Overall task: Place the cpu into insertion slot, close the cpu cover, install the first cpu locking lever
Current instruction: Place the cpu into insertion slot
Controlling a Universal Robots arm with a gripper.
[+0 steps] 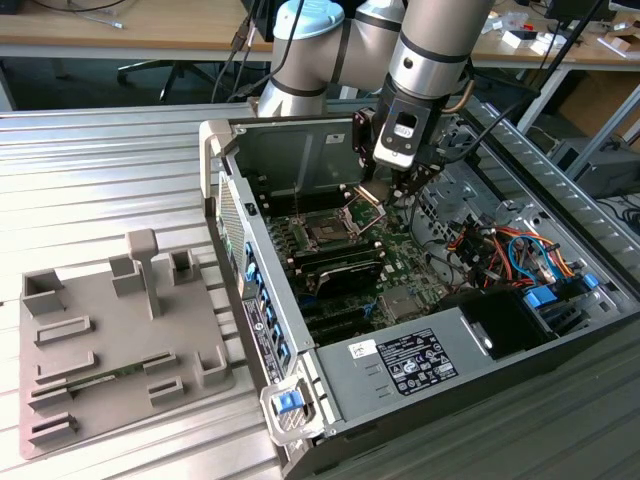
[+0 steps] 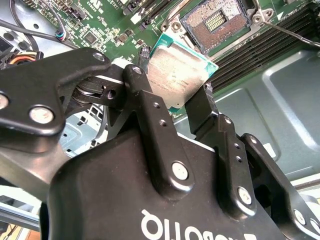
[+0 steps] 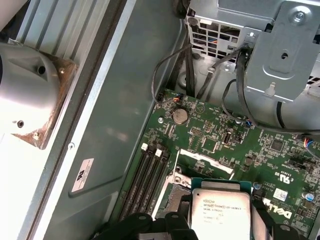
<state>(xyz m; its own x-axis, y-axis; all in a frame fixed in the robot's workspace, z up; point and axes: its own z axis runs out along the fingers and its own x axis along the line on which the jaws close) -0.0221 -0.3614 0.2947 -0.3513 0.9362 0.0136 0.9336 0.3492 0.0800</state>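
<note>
My gripper (image 1: pixel 377 196) hangs inside the open computer case, just to the exterior view's right of the insertion slot (image 1: pixel 325 233) and above the board. It is shut on the cpu (image 2: pixel 175 75), whose silvery top face shows between two black fingers (image 2: pixel 202 107) in the second wrist view. The cpu (image 3: pixel 220 212) is held a little above the board and partly overlaps one corner of the slot (image 2: pixel 216 22), which lies bare with its contact field showing. The cpu cover (image 3: pixel 215 166) stands hinged up beside the slot. A thin locking lever (image 2: pixel 290 33) sticks out past the slot's corner.
Black memory slots (image 3: pixel 150 175) run alongside the socket. Bundles of cables (image 1: pixel 490 250) and a drive cage (image 3: pixel 280 50) crowd the case on the exterior view's right. The case wall (image 1: pixel 300 150) rises behind. A grey fixture plate (image 1: pixel 110 340) lies outside the case on the exterior view's left.
</note>
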